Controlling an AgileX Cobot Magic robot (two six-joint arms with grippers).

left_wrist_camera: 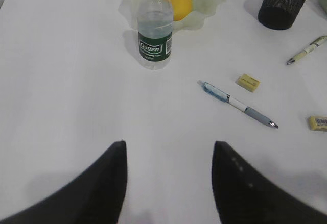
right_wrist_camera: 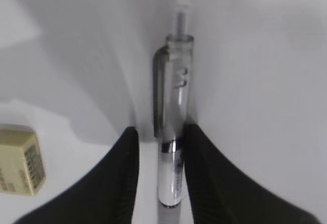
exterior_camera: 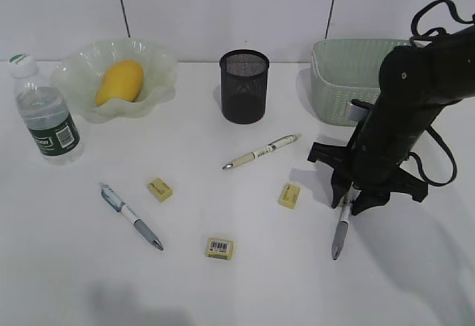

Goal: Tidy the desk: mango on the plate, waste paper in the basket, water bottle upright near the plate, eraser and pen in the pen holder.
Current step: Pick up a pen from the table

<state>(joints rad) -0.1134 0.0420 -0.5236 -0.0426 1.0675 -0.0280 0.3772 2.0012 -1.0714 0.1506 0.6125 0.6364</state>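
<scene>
The mango (exterior_camera: 119, 81) lies in the ruffled green plate (exterior_camera: 159, 62) at the back left. The water bottle (exterior_camera: 48, 114) stands upright left of the plate. The black mesh pen holder (exterior_camera: 244, 87) stands at the back centre and the sage basket (exterior_camera: 341, 73) at the back right. My right gripper (exterior_camera: 347, 203) is down on the desk. Its fingers (right_wrist_camera: 161, 129) straddle a silver-grey pen (right_wrist_camera: 173, 81); the right finger touches it and a gap shows on the left. My left gripper (left_wrist_camera: 168, 145) is open and empty over bare desk. The waste paper is out of view.
A white pen (exterior_camera: 261, 151) lies mid-desk and a blue-grey pen (exterior_camera: 132, 216) at the front left. Three yellow erasers lie on the desk: one (exterior_camera: 159, 189) left of centre, one (exterior_camera: 289, 195) beside my right gripper, and one (exterior_camera: 220, 248) with a barcode in front.
</scene>
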